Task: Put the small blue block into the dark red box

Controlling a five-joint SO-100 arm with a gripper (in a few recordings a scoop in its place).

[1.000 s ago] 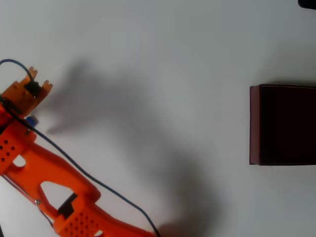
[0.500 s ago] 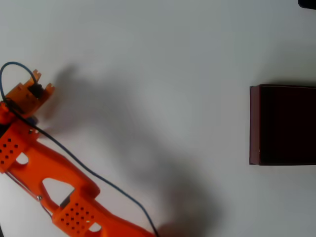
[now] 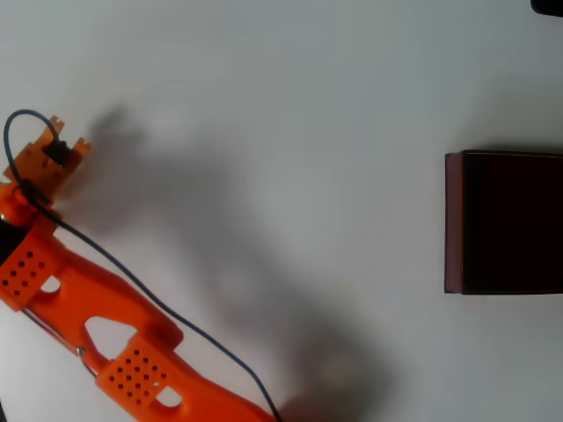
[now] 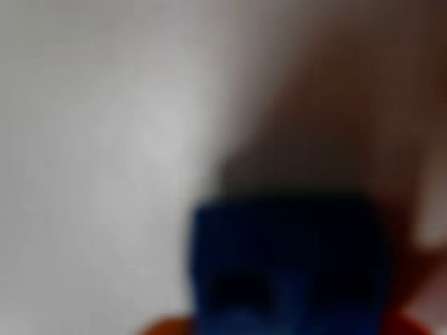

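Your small blue block (image 4: 290, 269) fills the blurred wrist view at about 6 o'clock, right up against the camera. Whether the end effector (image 3: 40, 176) grips it, you cannot tell. The dark red box (image 3: 503, 222) sits at 3 o'clock on the worktop (image 3: 281, 105), well apart.

Small blue block (image 4: 288, 265) blurred, bottom cropped; dark red box (image 3: 454, 221) cut by right edge.

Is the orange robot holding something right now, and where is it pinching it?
It looks like the small blue block sits very close at the gripper, but the wrist view is too blurry to tell whether it is gripped, or where.
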